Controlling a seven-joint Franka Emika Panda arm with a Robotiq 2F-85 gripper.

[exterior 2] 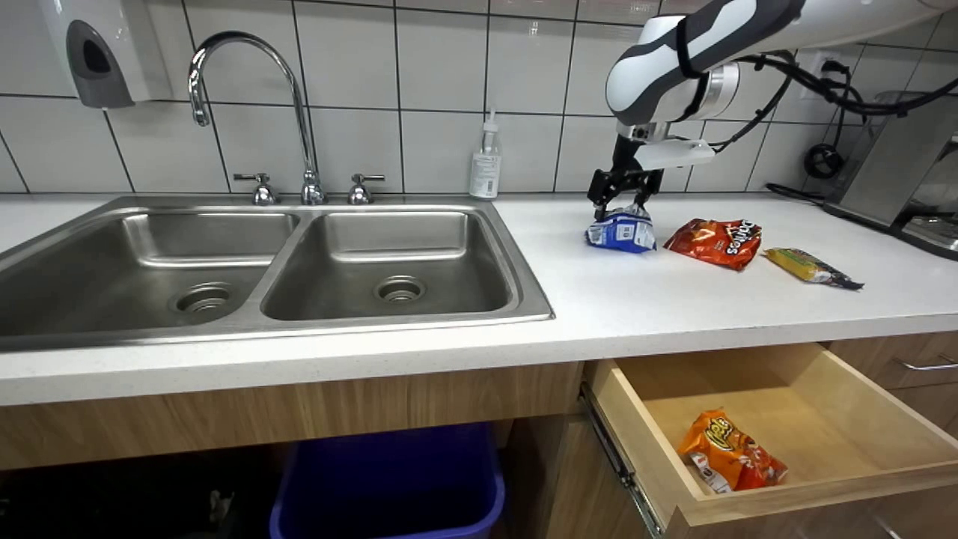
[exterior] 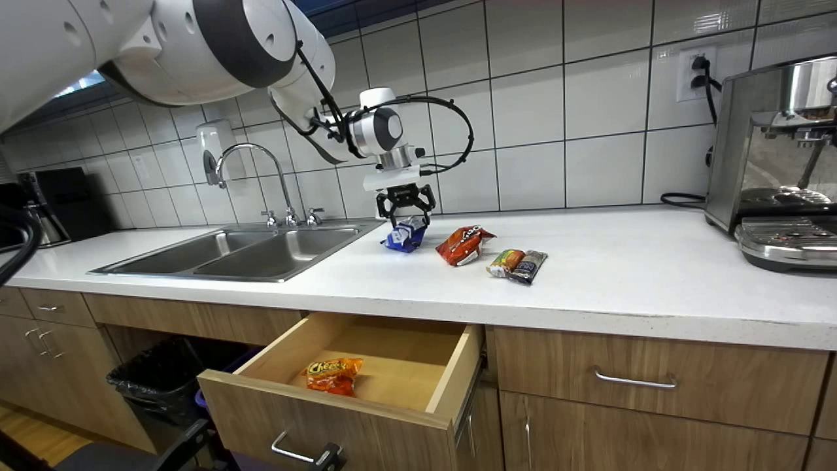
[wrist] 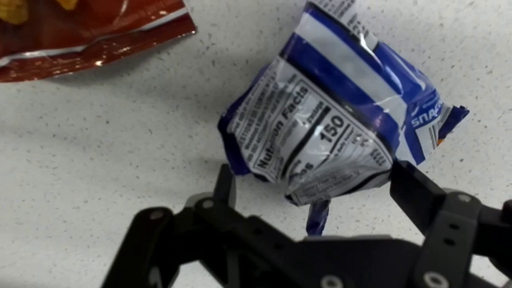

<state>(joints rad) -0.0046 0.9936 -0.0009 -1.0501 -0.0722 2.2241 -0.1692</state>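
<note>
A crumpled blue and silver snack bag (exterior: pixel 404 238) lies on the white counter (exterior: pixel 628 275), right of the sink. It shows also in the exterior view (exterior 2: pixel 623 233) and in the wrist view (wrist: pixel 320 132), with its nutrition label up. My gripper (exterior: pixel 410 219) points down over the bag with its fingers spread. In the wrist view the gripper (wrist: pixel 312 172) has one finger at each side of the bag's near end. The right fingertip seems to touch the bag; whether the left one does I cannot tell. A red chip bag (exterior: pixel 463 246) lies beside it.
A yellow packet (exterior: pixel 506 262) and a dark packet (exterior: pixel 528 267) lie past the red bag. Below, an open drawer (exterior: pixel 451 373) holds an orange bag (exterior: pixel 333 375). A double sink (exterior 2: pixel 524 292) with a tall faucet (exterior 2: pixel 299 112), a pump bottle (exterior 2: pixel 486 165) and a coffee machine (exterior: pixel 778 163) stand around.
</note>
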